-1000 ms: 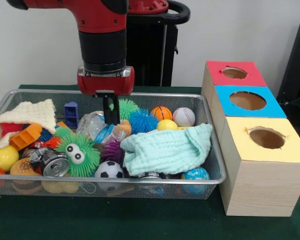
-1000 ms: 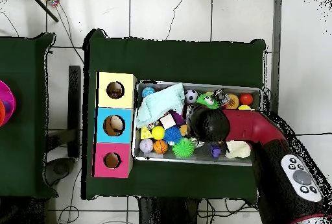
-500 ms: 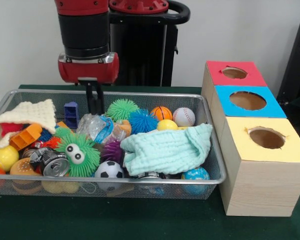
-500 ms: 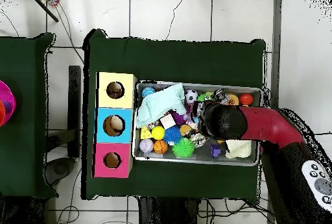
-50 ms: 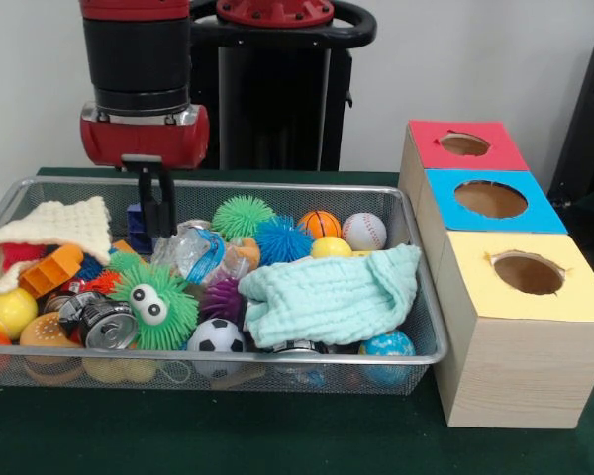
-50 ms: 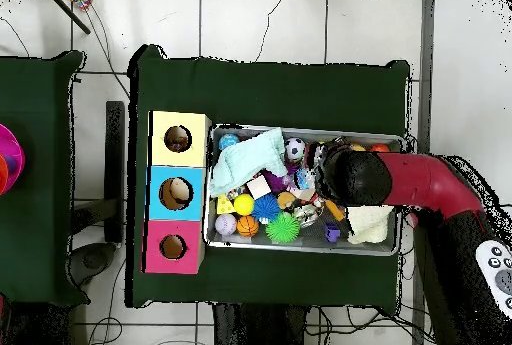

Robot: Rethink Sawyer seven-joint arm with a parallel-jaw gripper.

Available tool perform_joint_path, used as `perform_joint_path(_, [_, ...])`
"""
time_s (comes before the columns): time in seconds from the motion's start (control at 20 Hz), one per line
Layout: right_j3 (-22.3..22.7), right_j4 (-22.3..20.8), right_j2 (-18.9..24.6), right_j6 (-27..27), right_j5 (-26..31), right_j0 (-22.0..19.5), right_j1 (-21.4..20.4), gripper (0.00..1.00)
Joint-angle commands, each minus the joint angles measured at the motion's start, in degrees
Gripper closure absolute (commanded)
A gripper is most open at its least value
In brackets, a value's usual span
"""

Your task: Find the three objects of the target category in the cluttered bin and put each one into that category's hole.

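Gripper [image 5: 156, 203] hangs over the left-rear part of the wire mesh bin [image 5: 428, 327], its fingers [image 5: 148, 210] narrow, close together and holding nothing, tips just in front of a blue plastic block [image 5: 139, 223] at the back wall. In the overhead view the red arm [image 6: 425, 183] reaches in from the right and covers that end of the bin. Bin contents, front view: cream knitted cloth [image 5: 54, 227] draped over the left end; orange plastic toy [image 5: 49, 269] under it; yellow ball [image 5: 7, 312] at the left front corner; crushed can [image 5: 97, 320] beside a green fuzzy toy with googly eyes [image 5: 156, 302]; crumpled clear plastic bottle with a blue band [image 5: 195, 252] just right of the fingers; soccer ball [image 5: 216, 336] at the front; purple spiky toy [image 5: 223, 297] behind it; green spiky ball [image 5: 241, 215], blue spiky ball [image 5: 281, 239], small basketball [image 5: 319, 224] and baseball [image 5: 363, 231] along the back; yellow ball [image 5: 331, 247] touching the mint cloth [image 5: 332, 294] that covers the right half; globe-patterned ball [image 5: 387, 345] at the right front corner. No writing legible on the can or bottle. Right of the bin, touching one another on the dark green surface [image 5: 228, 435]: three wooden boxes, tops red [image 5: 461, 145], blue [image 5: 491, 200], yellow [image 5: 526, 274], each with one round hole. No labels on them, so the target category cannot be told.
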Motion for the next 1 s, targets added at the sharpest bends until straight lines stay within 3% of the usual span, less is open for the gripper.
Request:
perform_joint_path(0.05, [-2.32,-2.63,3.44,-13.39,8.46,2.05,3.21,1.00])
perform_joint_path(0.2, [-3.26,-1.55,4.27,-14.02,9.35,1.51,7.07,1.00])
perform_joint_path(0.75, [1.12,-2.36,3.70,-8.13,3.01,0.68,5.25,1.00])
perform_joint_path(1.0, [2.52,1.68,3.55,-1.77,4.30,3.44,6.18,1.00])
